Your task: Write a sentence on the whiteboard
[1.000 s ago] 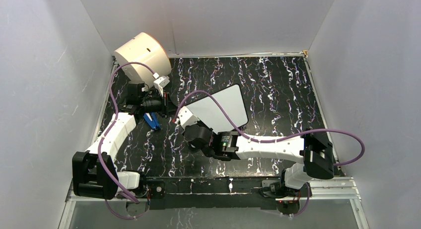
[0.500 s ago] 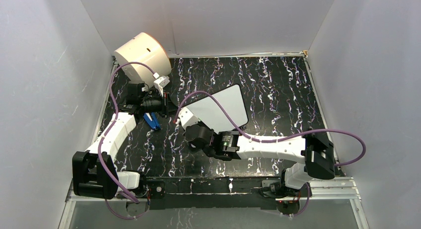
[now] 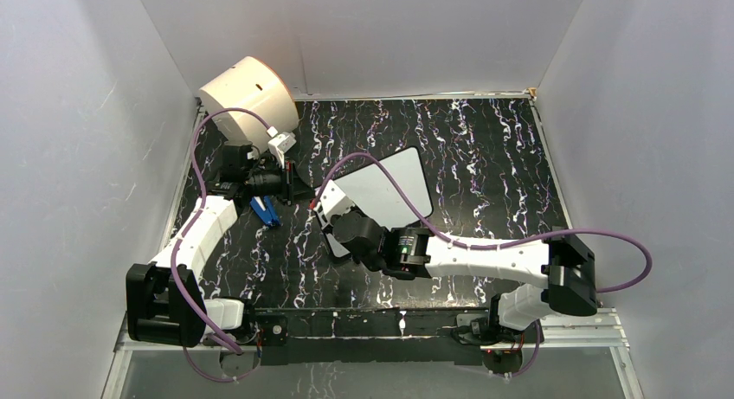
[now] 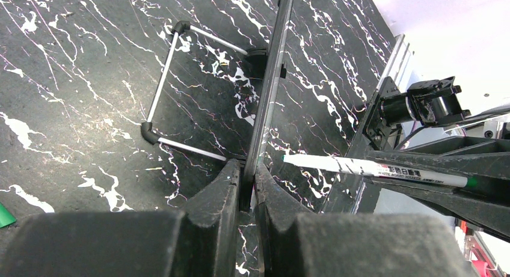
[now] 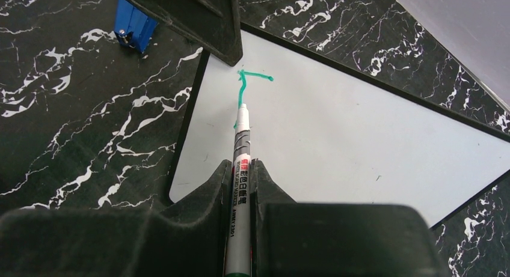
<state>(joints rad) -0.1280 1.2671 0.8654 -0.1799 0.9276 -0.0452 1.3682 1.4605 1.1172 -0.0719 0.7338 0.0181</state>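
The whiteboard point(image 3: 385, 189) stands tilted on the dark marbled table, white face toward the arms; it also shows in the right wrist view point(image 5: 361, 133) and edge-on in the left wrist view point(image 4: 267, 91). My left gripper point(image 4: 249, 169) is shut on the board's left edge, seen from above too point(image 3: 290, 184). My right gripper point(image 5: 240, 169) is shut on a white marker point(image 5: 240, 163) whose tip is just off the board. The sentence point(image 5: 246, 88) is only one green stroke with a short bar at its top. The marker also shows in the left wrist view point(image 4: 373, 167).
A cream cylindrical drum point(image 3: 247, 92) stands at the back left corner. A blue object point(image 3: 265, 210) lies on the table by the left gripper; it also shows in the right wrist view point(image 5: 135, 27). The board's wire stand point(image 4: 174, 91) rests behind it. White walls enclose the table.
My right arm has risen slightly, lifting the marker. The left arm and the board have not moved.
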